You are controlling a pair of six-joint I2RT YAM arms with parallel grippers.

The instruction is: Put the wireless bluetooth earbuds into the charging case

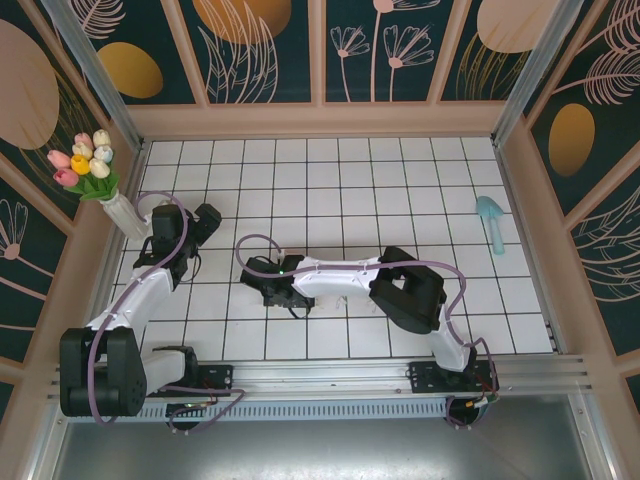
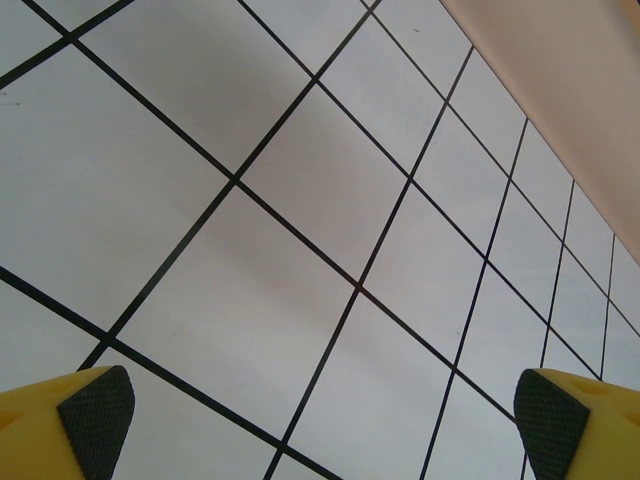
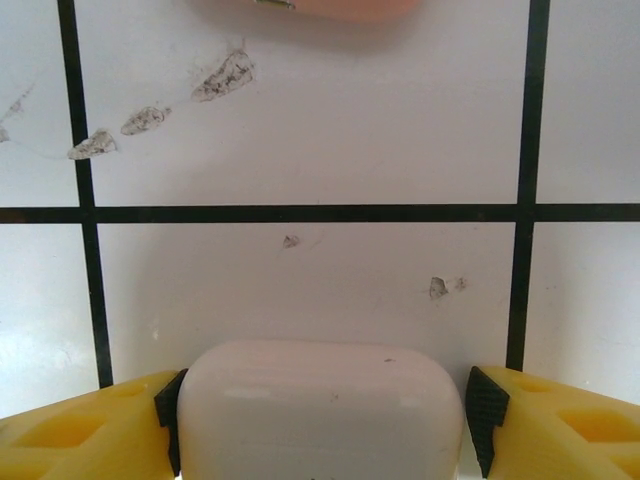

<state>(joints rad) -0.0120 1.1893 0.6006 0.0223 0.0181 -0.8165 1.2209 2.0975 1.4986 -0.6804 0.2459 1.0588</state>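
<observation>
Seen from above, the right gripper [image 1: 278, 287] covers the charging case [image 3: 320, 400] between its fingers, so the case can't be made out there. In the right wrist view the case runs off the bottom edge. Just past it, a blurred salmon-pink thing [image 3: 330, 8] is cut off; I can't tell whether it's a case or an earbud.

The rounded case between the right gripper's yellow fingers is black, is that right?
Not quite: the rounded case is white, not black. The right wrist view shows it sitting between the right gripper's yellow fingers.
</observation>
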